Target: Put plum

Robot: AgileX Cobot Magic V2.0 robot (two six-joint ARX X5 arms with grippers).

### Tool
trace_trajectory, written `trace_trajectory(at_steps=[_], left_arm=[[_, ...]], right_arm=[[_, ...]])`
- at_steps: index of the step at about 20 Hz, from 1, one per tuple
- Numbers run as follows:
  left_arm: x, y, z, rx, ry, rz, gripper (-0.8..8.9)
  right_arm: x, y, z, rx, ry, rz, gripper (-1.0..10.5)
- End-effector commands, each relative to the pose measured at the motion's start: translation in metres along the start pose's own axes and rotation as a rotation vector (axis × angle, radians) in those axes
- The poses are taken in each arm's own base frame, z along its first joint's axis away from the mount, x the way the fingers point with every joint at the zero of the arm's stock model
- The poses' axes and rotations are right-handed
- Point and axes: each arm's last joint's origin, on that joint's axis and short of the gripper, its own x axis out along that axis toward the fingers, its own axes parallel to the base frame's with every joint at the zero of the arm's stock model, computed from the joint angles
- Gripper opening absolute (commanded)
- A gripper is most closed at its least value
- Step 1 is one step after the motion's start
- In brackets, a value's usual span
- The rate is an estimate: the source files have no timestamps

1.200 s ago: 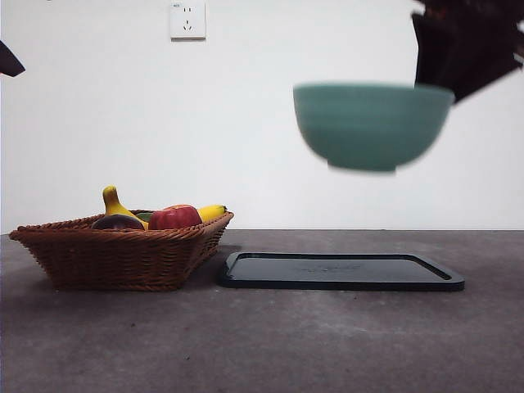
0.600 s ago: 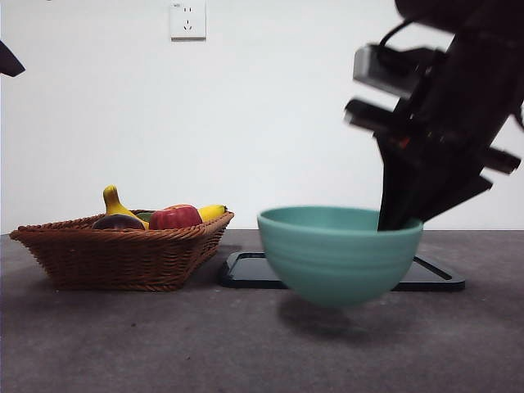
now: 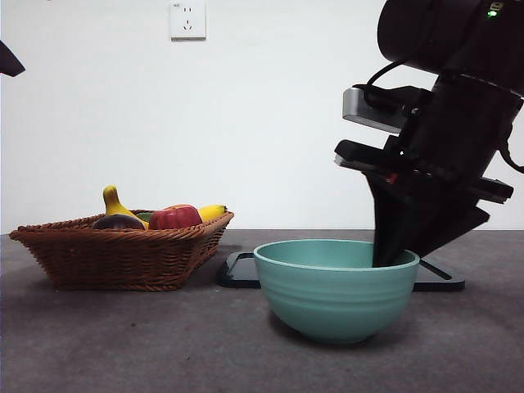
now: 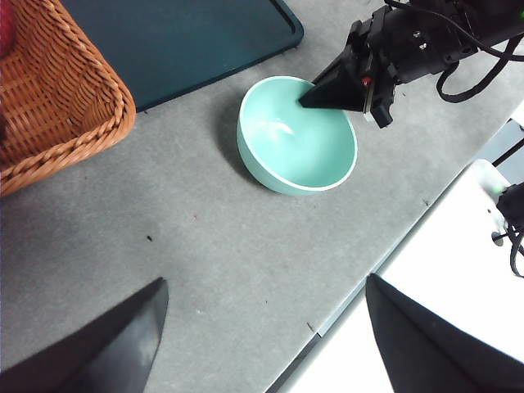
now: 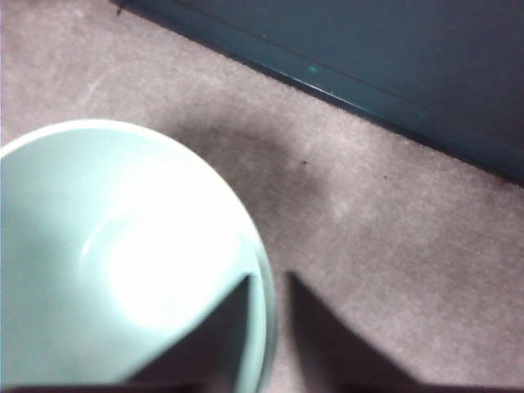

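The plum [image 3: 117, 221], dark and glossy, lies in the wicker basket [image 3: 115, 258] at the left beside a red apple [image 3: 174, 218] and a banana [image 3: 112, 201]. A teal bowl [image 3: 336, 295] stands on the table in front of the dark tray [image 3: 239, 270]. My right gripper [image 3: 389, 258] reaches down onto the bowl's right rim. In the right wrist view the right gripper [image 5: 270, 299] is shut on the bowl [image 5: 98, 246], one jaw inside and one outside the rim. My left gripper [image 4: 266, 280] hangs open high above the table, holding nothing.
From the left wrist, the basket [image 4: 49, 115], the tray [image 4: 180, 41] and the bowl [image 4: 291, 139] with the right gripper [image 4: 307, 102] on it all show. The table's edge runs near the bowl. A wall socket [image 3: 187, 20] sits on the back wall.
The right gripper has carried the bowl down from high in the air and to the left. The bowl now rests on the table in front of the tray.
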Motion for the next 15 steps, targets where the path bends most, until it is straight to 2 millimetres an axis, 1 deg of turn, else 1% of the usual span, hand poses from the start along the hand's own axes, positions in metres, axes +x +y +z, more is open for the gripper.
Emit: trace_trajectory(at_steps=[1, 4, 6, 10, 12, 15], left_arm=[[-0.001, -0.001, 0.003, 0.02, -0.007, -0.009, 3.71], [-0.001, -0.001, 0.003, 0.02, -0.007, -0.009, 3.71], [-0.001, -0.001, 0.003, 0.02, -0.007, -0.009, 3.71], [-0.001, -0.001, 0.003, 0.02, -0.007, -0.009, 3.71], [-0.001, -0.001, 0.003, 0.02, -0.007, -0.009, 3.71], [-0.001, -0.001, 0.003, 0.019, -0.007, -0.009, 3.71]], right_arm=[[0.002, 0.003, 0.001, 0.003, 0.005, 0.003, 2.7], [-0.007, 0.004, 0.002, 0.001, -0.019, 0.009, 2.8], [-0.023, 0.006, 0.004, -0.003, -0.045, 0.016, 2.8], [-0.074, 0.012, 0.005, -0.017, -0.154, 0.046, 2.8], [-0.102, 0.014, -0.002, -0.034, -0.207, 0.101, 2.8], [-0.135, 0.015, -0.02, -0.053, -0.248, 0.181, 2.8]])
